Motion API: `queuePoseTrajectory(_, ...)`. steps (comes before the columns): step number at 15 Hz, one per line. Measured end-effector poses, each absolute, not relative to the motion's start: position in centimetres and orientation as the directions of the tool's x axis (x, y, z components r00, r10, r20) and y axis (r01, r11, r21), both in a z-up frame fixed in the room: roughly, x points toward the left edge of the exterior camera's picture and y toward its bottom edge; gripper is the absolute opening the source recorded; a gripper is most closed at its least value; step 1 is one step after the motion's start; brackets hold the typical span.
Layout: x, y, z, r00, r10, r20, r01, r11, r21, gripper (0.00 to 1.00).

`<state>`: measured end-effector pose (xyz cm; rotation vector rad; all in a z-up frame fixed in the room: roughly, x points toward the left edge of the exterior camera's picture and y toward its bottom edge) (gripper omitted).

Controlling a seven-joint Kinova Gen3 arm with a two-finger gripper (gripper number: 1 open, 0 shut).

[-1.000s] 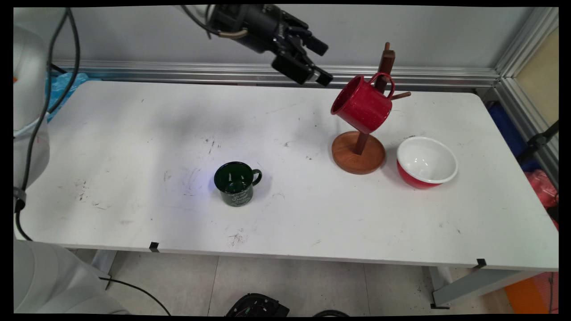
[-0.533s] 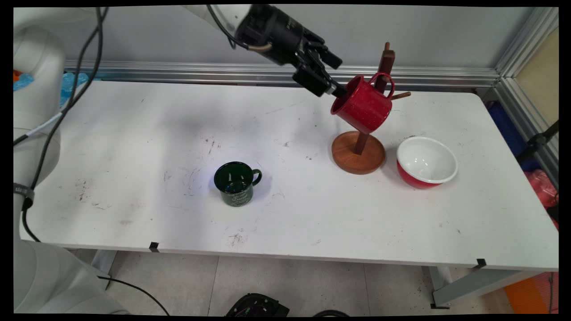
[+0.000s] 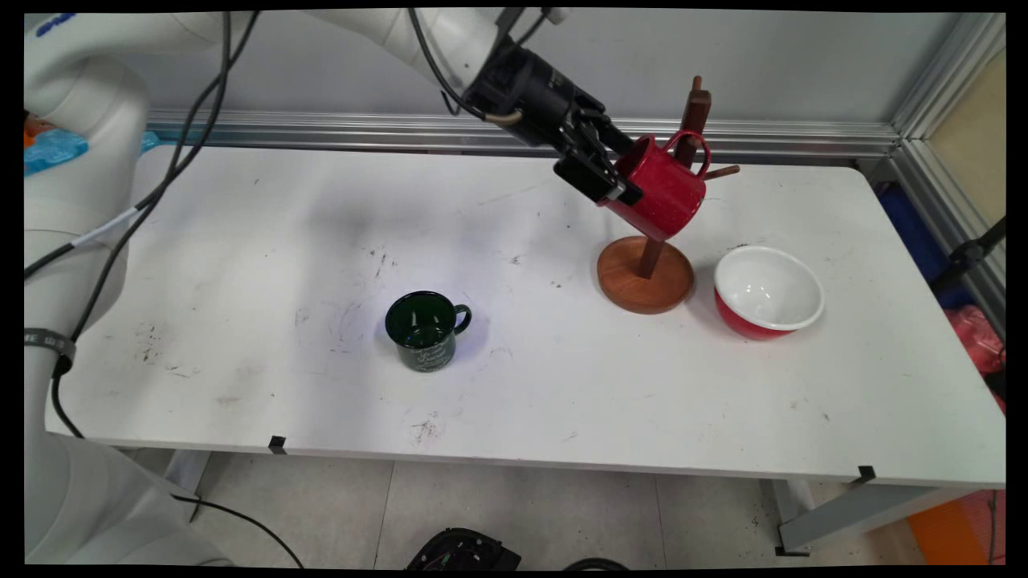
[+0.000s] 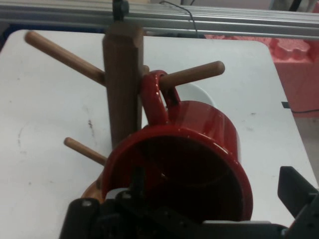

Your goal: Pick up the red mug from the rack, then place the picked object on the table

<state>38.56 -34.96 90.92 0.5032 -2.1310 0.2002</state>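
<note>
A red speckled mug [image 3: 666,201] hangs tilted by its handle on a peg of the wooden mug tree [image 3: 646,281], mouth facing left. My gripper [image 3: 625,170] is at that mouth, open. In the hand view the red mug [image 4: 209,129] fills the middle, its handle looped over a peg beside the tree's post [image 4: 122,84]. There my gripper [image 4: 219,199] straddles the mug's wall: one finger reaches inside the mouth, the other stands outside on the right. I cannot tell whether either finger touches the mug.
A dark green mug [image 3: 426,325] stands upright near the table's middle. A red bowl with a white inside [image 3: 767,293] sits just right of the tree's round base. An aluminium rail runs along the table's far edge behind the tree.
The gripper has come down and to the right from above the table's back to the red mug's mouth. The mug, tree, bowl and green mug have not moved.
</note>
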Motion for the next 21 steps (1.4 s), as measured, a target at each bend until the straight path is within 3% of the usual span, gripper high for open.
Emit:
queuePoseTrajectory(9,36.4,-35.8,88.9,-0.498,-0.296,0.815,-0.407,0.910,0.082,1.00)
queuePoseTrajectory(10,36.3,-35.9,88.8,-0.496,-0.297,0.816,-0.406,0.910,0.084,0.00)
queuePoseTrajectory(21,35.7,-35.9,87.8,-0.503,-0.298,0.811,-0.383,0.918,0.100,0.00)
